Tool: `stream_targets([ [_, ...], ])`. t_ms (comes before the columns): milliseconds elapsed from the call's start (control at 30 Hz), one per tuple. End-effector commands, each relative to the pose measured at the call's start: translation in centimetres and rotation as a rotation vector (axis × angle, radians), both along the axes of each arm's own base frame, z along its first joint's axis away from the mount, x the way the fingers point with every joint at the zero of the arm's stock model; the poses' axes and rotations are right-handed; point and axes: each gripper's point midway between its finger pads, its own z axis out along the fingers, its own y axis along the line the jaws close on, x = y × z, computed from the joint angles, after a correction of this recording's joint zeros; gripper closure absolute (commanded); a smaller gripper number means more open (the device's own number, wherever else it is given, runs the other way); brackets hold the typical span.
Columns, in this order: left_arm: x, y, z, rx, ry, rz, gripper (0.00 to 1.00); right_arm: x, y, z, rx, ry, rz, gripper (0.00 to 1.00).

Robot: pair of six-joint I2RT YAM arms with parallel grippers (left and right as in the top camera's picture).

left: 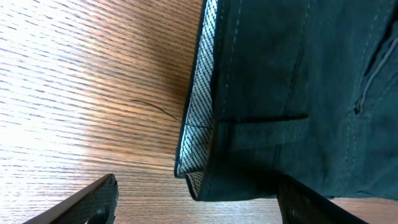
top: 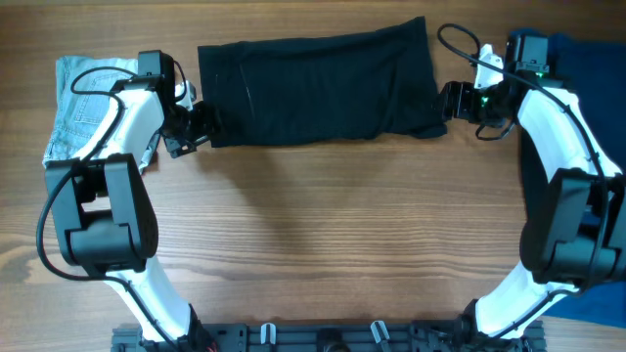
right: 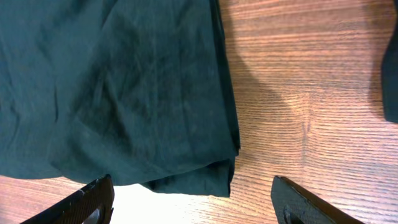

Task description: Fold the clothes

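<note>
At the upper left of the overhead view a pale pair of jeans [top: 80, 98] lay folded on the desk [top: 323, 225], partly under the left arm [top: 132, 117]. Just right of them, the left end effector [top: 194, 127] sat low at the left edge of the black pants [top: 323, 83]. In the left wrist view its fingers [left: 87, 202] stood well apart at the bottom corners. The pants' waistband [left: 198, 106], with its speckled lining and a belt loop [left: 261, 127], ran down into the gap between them. The right-hand finger lay over the cloth, and nothing was clamped.

The pants themselves stretched as a wide, flat band across the upper middle of the overhead view. Bare wood filled the frame below them down to a black rail [top: 323, 337] along the bottom edge.

At the pants' right end the right end effector [top: 450, 102] pointed in at the cloth. In the right wrist view its fingers [right: 90, 199] were likewise spread wide, with the layered lower corner of the pants [right: 205, 177] between them and not gripped.

Past the right arm [top: 558, 117], a blue cloth [top: 587, 54] covered the upper right corner of the overhead view, close behind the wrist. More blue cloth [top: 602, 303] showed at the lower right edge. A dark edge [right: 392, 74] at the far right of the right wrist view was too cropped to identify.
</note>
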Motion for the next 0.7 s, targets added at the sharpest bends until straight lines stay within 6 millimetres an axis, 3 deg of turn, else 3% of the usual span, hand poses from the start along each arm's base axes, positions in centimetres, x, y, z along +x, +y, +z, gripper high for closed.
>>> stream_targets([
  [0,-0.3,-0.7,-0.4,-0.033,0.008,-0.027,0.18,0.3,0.4,-2.9,0.021,0.034,0.029,0.19],
  [300,0.4,-1.3,-0.9,-0.029,-0.035,-0.044,0.17,0.6,0.4,-4.0,0.019,0.035,0.045,0.18],
  [533,0.1,-4.0,-1.7,-0.03,-0.052,-0.11,0.2,0.4,1.5,-3.7,0.072,0.026,0.09,0.18],
  [667,0.0,-4.9,-1.7,-0.03,-0.055,-0.131,0.25,1.2,1.4,-3.4,0.054,-0.018,0.113,0.03],
])
